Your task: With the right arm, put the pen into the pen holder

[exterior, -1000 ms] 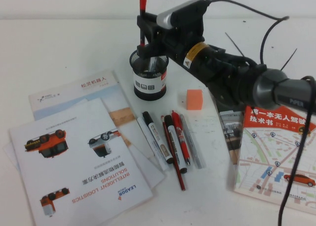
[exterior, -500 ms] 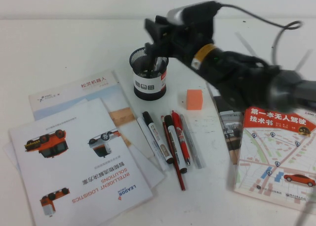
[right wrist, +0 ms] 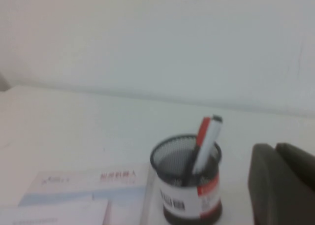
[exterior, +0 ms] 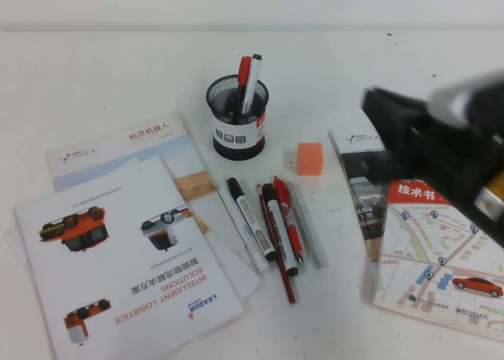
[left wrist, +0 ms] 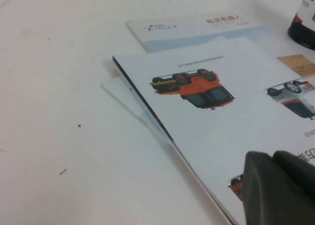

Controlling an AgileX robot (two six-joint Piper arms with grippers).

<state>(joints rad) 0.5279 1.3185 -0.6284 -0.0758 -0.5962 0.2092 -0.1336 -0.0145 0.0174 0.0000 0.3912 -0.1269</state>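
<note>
The pen (exterior: 243, 70), with its red cap up, stands inside the black mesh pen holder (exterior: 239, 126) beside a white marker (exterior: 253, 83). Both also show in the right wrist view, the pen (right wrist: 202, 132) leaning in the pen holder (right wrist: 187, 190). My right gripper (exterior: 387, 131) is a blur over the booklet at the right, well clear of the holder; in its wrist view (right wrist: 281, 185) the jaws look shut and empty. My left gripper (left wrist: 278, 186) hovers short of the brochures, jaws together, out of the high view.
An orange block (exterior: 310, 158) sits right of the holder. Several pens and markers (exterior: 276, 226) lie in a row at the middle front. Brochures (exterior: 118, 257) cover the left, a map booklet (exterior: 441, 257) the right.
The right gripper held the pen upright over the holder, let it drop in, then pulled back fast to the right. The pen now rests in the holder.
</note>
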